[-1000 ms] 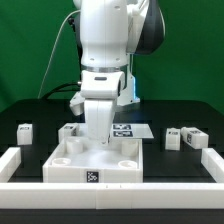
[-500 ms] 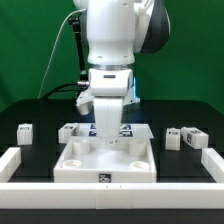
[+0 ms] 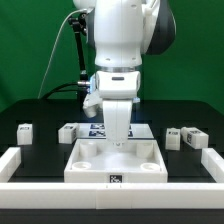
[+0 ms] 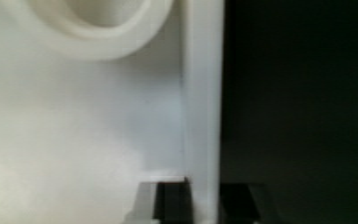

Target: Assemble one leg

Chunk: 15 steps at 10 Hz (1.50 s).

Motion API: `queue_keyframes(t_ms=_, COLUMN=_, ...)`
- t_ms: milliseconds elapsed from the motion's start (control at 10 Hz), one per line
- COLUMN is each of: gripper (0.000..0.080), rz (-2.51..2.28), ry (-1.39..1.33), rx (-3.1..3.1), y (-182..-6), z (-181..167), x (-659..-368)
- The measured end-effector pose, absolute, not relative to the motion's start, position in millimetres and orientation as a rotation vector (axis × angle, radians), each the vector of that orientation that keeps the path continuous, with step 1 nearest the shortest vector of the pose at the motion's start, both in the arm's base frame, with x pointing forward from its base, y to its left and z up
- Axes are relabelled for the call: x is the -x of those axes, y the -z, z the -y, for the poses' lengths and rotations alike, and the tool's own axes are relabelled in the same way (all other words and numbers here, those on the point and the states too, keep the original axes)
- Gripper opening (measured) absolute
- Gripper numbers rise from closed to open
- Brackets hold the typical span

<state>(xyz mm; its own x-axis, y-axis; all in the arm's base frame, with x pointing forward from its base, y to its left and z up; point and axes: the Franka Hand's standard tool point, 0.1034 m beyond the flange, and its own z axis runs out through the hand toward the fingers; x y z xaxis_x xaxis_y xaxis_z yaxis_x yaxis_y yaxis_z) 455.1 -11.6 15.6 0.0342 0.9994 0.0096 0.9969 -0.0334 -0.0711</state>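
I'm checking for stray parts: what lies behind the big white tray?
Behind the tray, the marker board shows in part, with a leg beside it. The gripper covers the board's middle.

White square tray (image 3: pixel 88 168) sits under gripper (image 3: pixel 118 139), rear rim between its fingers. Marker board (image 3: pixel 143 130) just behind gripper. White border wall (image 3: pixel 30 196) well forward, on black table (image 3: pixel 40 118).

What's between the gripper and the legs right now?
Only its own load: the gripper is shut on the far rim of the white tray-like piece. Two legs lie on the exterior view's left and two on its right, all beside that piece. Nothing else visible stands between.
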Motion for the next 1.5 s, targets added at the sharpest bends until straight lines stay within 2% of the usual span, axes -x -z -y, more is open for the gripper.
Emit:
queue_keyframes(t_ms=1000, gripper=0.0058, rz=2.141, ry=0.019, rx=2.226, y=-16.5, z=-70, x=-490)
queue_keyframes(t_ms=1400, gripper=0.0062, rz=2.132, ry=0.009, rx=2.232, y=-16.3, z=-69, x=-489)
queue_keyframes(t_ms=1500, gripper=0.0263, rz=2.131, ry=0.009, rx=2.233, y=-16.3, z=-69, x=-489)
